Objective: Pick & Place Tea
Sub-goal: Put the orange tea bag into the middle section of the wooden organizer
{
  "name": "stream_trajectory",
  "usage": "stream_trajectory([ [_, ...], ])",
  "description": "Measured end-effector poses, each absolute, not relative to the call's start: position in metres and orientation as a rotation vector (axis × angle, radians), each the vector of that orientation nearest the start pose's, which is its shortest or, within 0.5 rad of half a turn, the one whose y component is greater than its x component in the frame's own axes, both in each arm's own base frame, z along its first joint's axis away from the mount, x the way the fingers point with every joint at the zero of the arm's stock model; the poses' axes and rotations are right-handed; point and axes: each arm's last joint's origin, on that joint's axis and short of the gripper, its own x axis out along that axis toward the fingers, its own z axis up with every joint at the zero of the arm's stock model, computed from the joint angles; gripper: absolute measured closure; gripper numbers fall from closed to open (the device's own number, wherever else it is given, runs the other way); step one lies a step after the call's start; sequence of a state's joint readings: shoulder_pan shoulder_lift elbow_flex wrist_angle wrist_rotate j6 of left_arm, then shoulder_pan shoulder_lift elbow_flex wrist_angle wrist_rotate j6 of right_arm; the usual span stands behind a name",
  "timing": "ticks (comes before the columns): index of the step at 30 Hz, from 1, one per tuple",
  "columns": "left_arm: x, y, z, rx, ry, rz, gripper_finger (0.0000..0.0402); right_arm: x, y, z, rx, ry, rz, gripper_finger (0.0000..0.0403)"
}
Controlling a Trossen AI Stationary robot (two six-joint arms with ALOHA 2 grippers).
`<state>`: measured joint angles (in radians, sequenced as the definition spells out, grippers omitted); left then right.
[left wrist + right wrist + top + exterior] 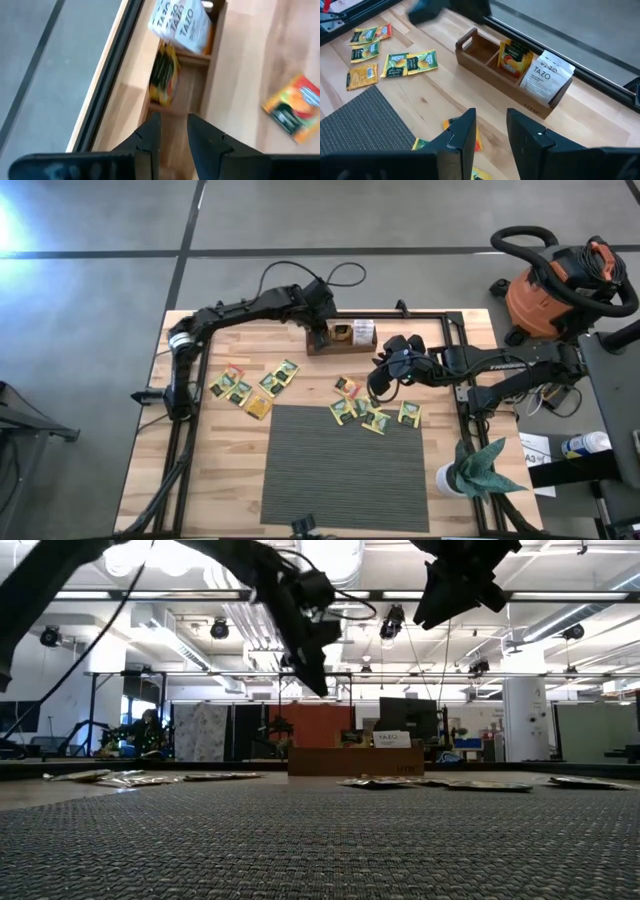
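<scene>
Your left hand (172,135) hangs over the end compartment of the wooden tray (322,346), fingers parted and grasping nothing. Your right hand (490,131) hovers above the counter (440,365) just in front of the tray, fingers likewise released and empty, over the sachets scattered beside the grey mat (340,465).

The tea sachets (372,418) will be very light, thin and floppy, probably slick paper, and they lie flat, so a straight-down pinch may skid off. Judge it better to catch one by an edge or corner, choosing a sachet that sits apart, since several overlap and could lift together. They should not break, though a hard squeeze would crease them.

The tea is in three places: a cluster (250,388) on the left of the counter, a cluster near your right hand, and some already standing in the tray: orange-yellow sachets (514,58) in the middle compartment, white ones (546,79) in the far one.

The white sachets read "TAZO". Finer print is illegible.
</scene>
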<state>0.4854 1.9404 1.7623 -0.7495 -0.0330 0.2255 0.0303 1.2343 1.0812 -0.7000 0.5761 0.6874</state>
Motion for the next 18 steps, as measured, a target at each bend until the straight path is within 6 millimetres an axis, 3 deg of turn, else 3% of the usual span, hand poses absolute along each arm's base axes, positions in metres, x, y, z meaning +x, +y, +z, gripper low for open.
stream_trajectory([
  [5, 0.347, 0.181, 0.319, -0.048, 0.992, 0.372, 0.0312, 0.245, -0.008, 0.304, 0.369, 0.610, -0.761, 0.0290],
  [9, 0.323, 0.154, 0.325, -0.048, 1.010, 0.319, 0.0312, 0.246, -0.008, 0.301, 0.367, 0.623, -0.759, 0.0289],
  [12, 0.304, 0.131, 0.313, -0.064, 1.001, 0.238, 0.0312, 0.250, -0.007, 0.293, 0.381, 0.669, -0.722, 0.0291],
  [18, 0.267, 0.088, 0.262, -0.111, 1.016, 0.174, 0.0312, 0.269, -0.002, 0.268, 0.401, 0.801, -0.603, 0.0300],
])
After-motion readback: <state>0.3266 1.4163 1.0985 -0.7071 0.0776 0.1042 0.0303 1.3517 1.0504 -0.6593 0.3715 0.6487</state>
